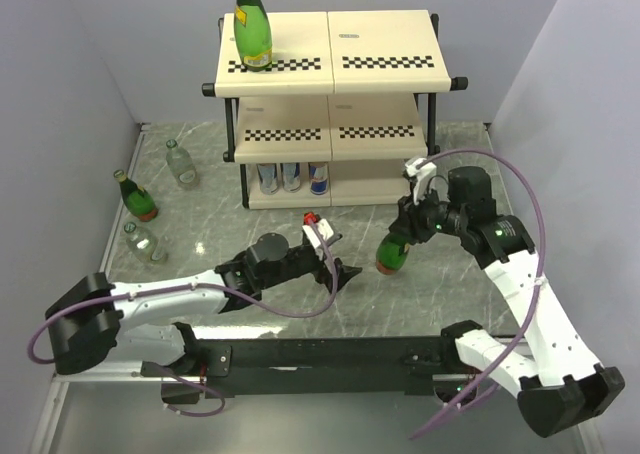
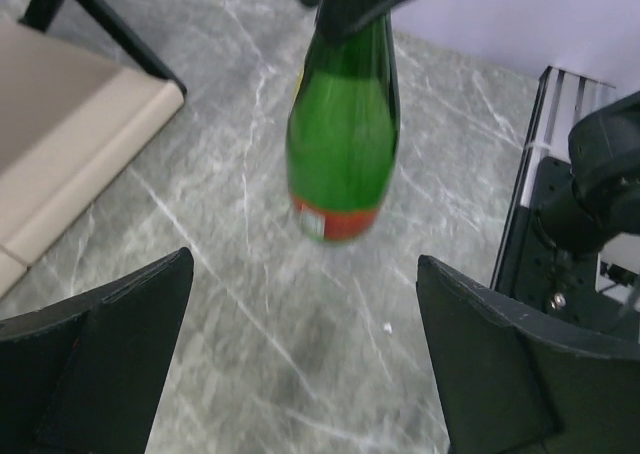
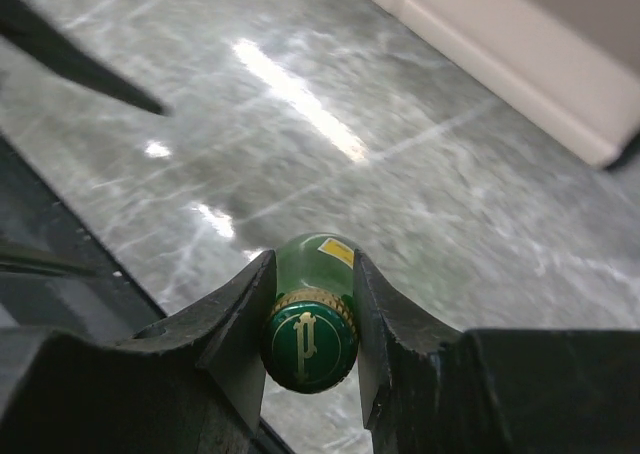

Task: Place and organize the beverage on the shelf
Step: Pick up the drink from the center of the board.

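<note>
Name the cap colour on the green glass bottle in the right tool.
Green cap with gold emblem; right wrist view best.

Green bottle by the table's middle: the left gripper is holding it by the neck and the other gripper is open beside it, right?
Not quite. The right gripper holds the green bottle by the neck, not the left; the right wrist view shows its jaws closed on the capped neck. The left gripper is the open one beside it.
</note>
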You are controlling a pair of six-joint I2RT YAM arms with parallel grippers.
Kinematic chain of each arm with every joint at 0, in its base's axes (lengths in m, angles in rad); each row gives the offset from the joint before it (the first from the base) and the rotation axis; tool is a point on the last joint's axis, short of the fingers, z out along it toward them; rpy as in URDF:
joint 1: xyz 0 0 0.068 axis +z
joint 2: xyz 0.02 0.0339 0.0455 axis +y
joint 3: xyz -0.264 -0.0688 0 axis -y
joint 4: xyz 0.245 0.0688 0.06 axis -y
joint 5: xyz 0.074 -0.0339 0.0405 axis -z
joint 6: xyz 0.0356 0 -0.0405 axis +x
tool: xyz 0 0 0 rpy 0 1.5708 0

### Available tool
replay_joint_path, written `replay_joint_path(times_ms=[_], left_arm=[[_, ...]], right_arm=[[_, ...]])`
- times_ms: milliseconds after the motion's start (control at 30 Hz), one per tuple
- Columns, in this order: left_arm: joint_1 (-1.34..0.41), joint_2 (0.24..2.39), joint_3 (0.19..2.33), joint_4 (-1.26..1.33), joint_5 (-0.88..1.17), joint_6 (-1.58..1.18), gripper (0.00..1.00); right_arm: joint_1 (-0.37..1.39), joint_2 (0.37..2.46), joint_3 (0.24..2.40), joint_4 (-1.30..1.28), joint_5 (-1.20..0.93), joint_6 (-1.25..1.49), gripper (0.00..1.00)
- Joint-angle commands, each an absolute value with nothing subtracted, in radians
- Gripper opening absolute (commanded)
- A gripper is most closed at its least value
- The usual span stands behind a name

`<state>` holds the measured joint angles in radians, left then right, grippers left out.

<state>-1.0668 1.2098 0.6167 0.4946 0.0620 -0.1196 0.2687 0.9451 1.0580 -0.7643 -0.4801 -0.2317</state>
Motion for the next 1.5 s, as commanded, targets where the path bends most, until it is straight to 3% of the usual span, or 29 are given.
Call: replay_joint_path(times_ms=[0, 367, 1467], left_arm=[[-1.088, 1.258, 0.678, 0.69, 0.043, -0.077, 1.0], [-1.124, 1.344, 0.692, 0.779, 0.003, -0.064, 0.99], [-1.124, 1.496, 0.882, 0.555, -0.089, -0.034, 0.92]], right_arm=[[0.377, 0.93, 1.169, -0.667, -0.476, -0.192, 0.0], [0.571, 1.012, 1.279, -0.657, -0.345, -0.147, 0.0], [0.629, 1.069, 1.345, -0.675, -0.284, -0.155, 0.0]])
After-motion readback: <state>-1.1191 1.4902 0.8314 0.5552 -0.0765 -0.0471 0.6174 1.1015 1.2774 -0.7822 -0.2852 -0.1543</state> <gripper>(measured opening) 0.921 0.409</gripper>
